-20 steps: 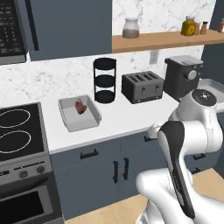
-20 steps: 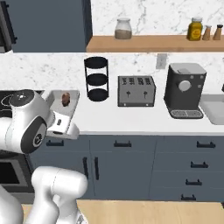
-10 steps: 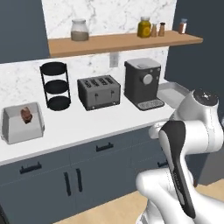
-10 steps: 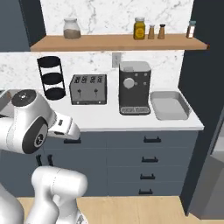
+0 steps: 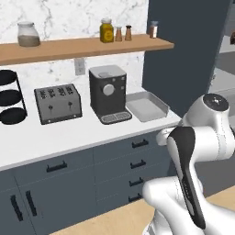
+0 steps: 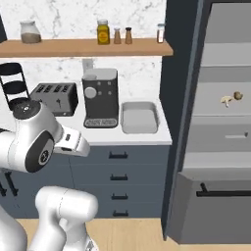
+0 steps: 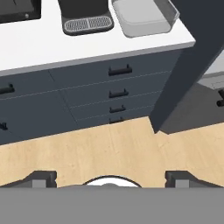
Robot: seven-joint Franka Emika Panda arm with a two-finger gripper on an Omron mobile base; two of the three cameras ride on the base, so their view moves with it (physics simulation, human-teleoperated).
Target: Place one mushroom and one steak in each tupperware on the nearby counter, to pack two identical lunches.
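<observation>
- My fingers (image 7: 111, 178) are spread wide apart, holding nothing, above the wooden floor (image 7: 109, 144).
- An empty tub (image 6: 139, 117) sits on the table (image 6: 147, 137), just right of the coffee machine (image 6: 100, 95).
- Two mushrooms (image 6: 231, 98) lie on a fridge shelf (image 6: 223, 110).

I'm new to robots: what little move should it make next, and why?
Probably roll a bit further right toward the open fridge. The mushrooms sit on its shelf, the tub beside the coffee machine looks empty, and the hand is open, holding nothing.
</observation>
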